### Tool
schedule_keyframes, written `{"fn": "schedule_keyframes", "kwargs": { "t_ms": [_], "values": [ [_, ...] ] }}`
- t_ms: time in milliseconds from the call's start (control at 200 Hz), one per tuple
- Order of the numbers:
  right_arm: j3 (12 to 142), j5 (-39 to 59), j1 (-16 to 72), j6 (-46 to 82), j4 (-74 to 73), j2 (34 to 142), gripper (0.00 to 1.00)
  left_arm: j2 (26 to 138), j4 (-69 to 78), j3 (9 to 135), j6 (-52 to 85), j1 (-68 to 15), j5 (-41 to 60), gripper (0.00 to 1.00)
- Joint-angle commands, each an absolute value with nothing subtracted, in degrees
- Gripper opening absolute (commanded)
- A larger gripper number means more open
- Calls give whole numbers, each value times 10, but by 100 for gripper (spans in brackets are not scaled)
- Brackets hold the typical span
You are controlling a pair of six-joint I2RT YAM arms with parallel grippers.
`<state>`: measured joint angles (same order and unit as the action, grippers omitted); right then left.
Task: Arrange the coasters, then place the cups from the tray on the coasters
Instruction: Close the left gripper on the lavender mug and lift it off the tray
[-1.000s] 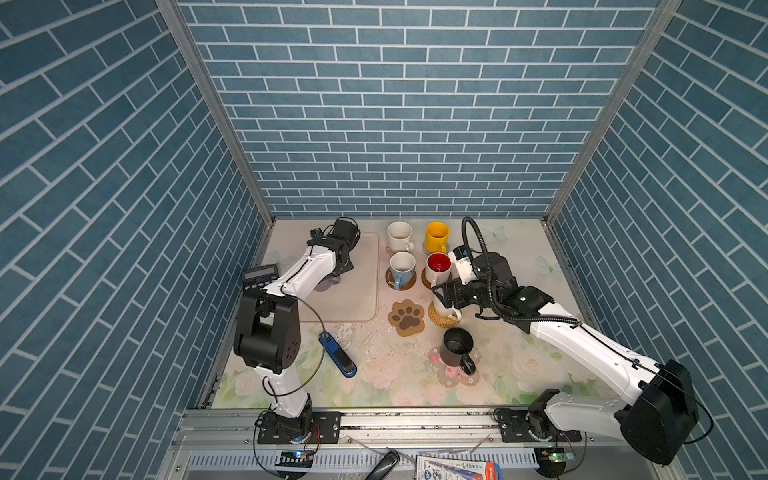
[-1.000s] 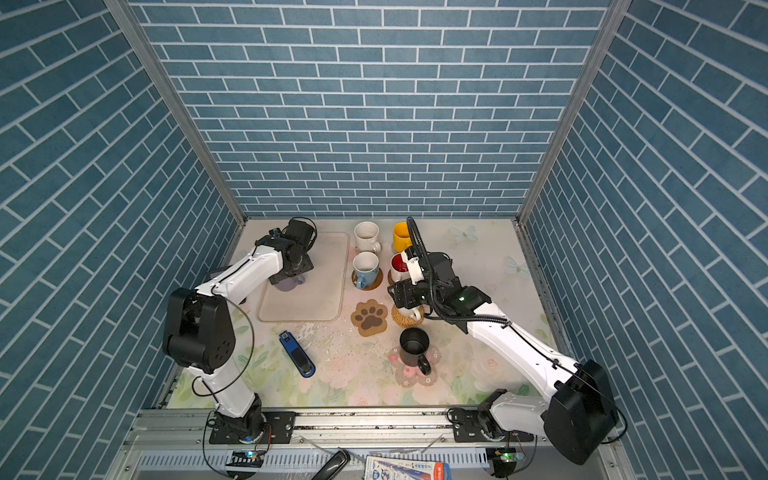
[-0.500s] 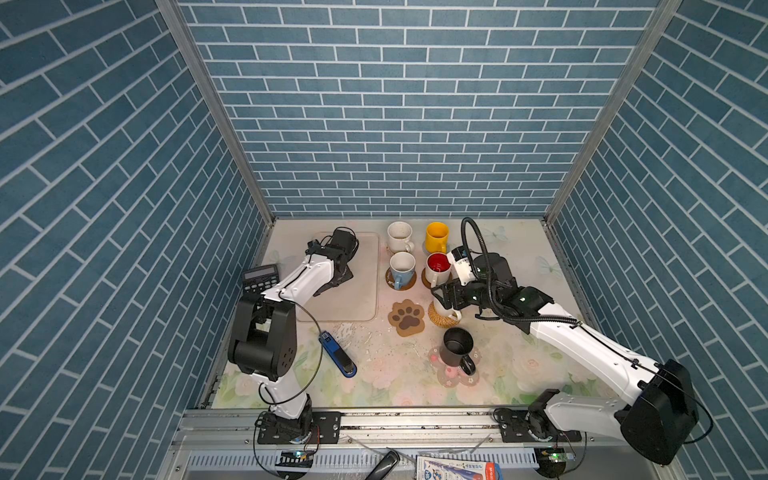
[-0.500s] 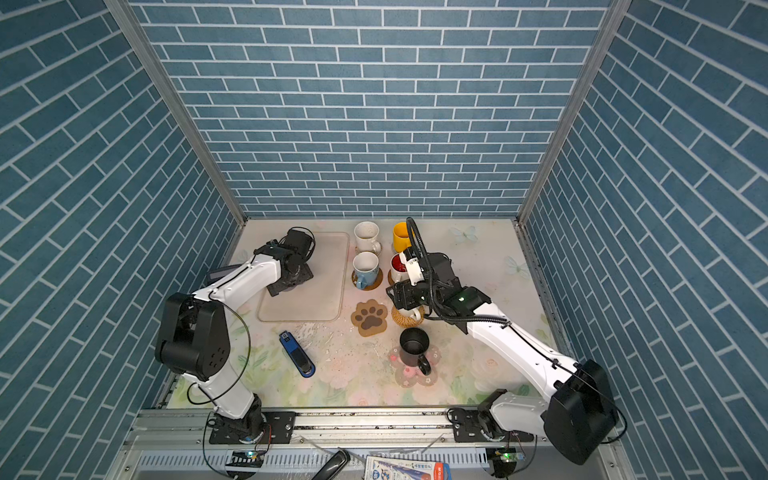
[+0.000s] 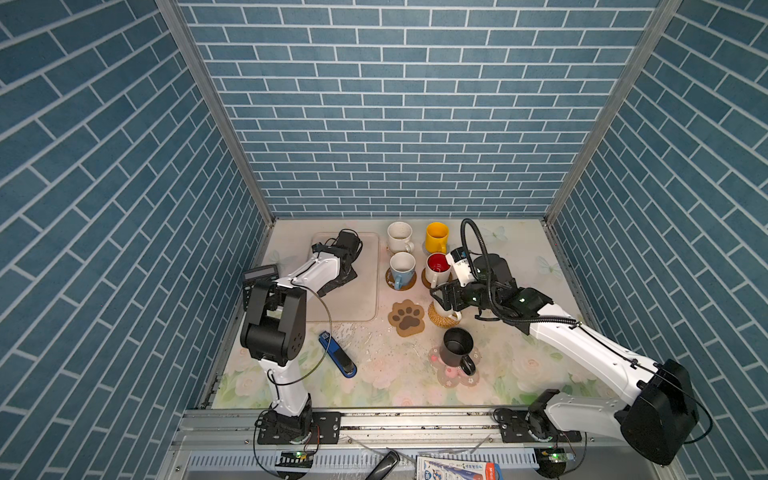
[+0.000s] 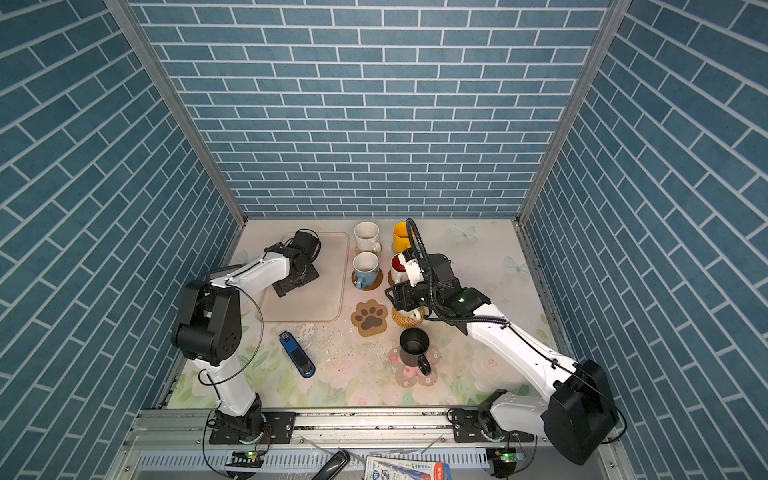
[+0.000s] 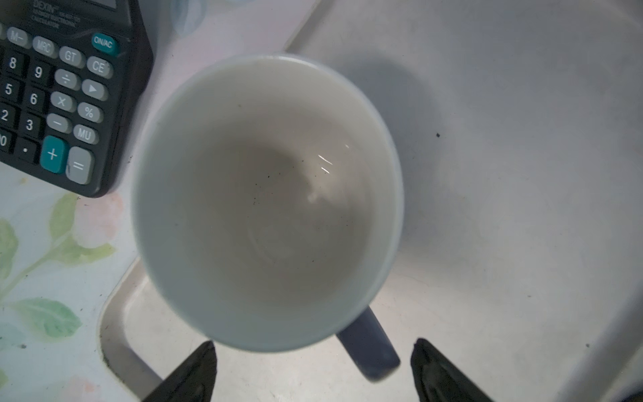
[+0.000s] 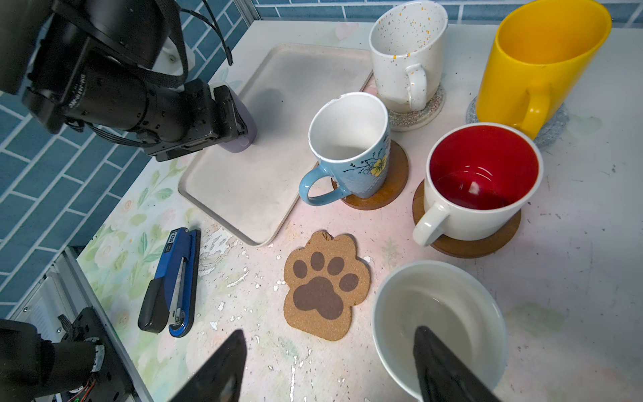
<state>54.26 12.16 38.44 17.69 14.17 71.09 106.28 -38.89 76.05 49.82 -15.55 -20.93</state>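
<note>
Yellow mug (image 5: 436, 237), red-lined mug (image 5: 437, 266), tan paw coaster (image 5: 408, 318).

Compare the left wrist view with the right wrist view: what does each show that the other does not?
Left wrist only: the calculator keys and the inside of the lavender mug, its handle between the open left gripper fingers.
Right wrist only: the paw coaster, the stapler, the speckled mug, yellow mug, blue mug and red-lined mug, and the cream mug at the open right gripper.
Both: the tray and the lavender mug standing on it.
</note>
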Motion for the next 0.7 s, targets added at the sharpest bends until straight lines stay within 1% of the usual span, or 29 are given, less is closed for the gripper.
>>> {"fn": "schedule_keyframes", "kwargs": {
  "t_ms": [0, 85, 200, 310, 425, 610, 695],
  "values": [
    [526, 132, 382, 175, 131, 719, 76, 1071, -396, 779, 504, -150, -218, 86],
    [526, 134, 382, 175, 130, 721, 75, 1072, -396, 779, 504, -149, -220, 83],
    [525, 136, 382, 175, 129, 725, 75, 1066, -393, 769, 504, -144, -222, 76],
    [526, 140, 382, 175, 127, 730, 75, 1062, -389, 762, 502, -140, -218, 65],
    [528, 144, 382, 174, 128, 731, 75, 1055, -388, 753, 500, -137, -219, 56],
    [527, 138, 382, 170, 130, 726, 75, 1045, -383, 738, 497, -129, -215, 44],
    [526, 135, 382, 170, 130, 724, 77, 1042, -380, 732, 490, -126, -211, 34]
  ]
}}
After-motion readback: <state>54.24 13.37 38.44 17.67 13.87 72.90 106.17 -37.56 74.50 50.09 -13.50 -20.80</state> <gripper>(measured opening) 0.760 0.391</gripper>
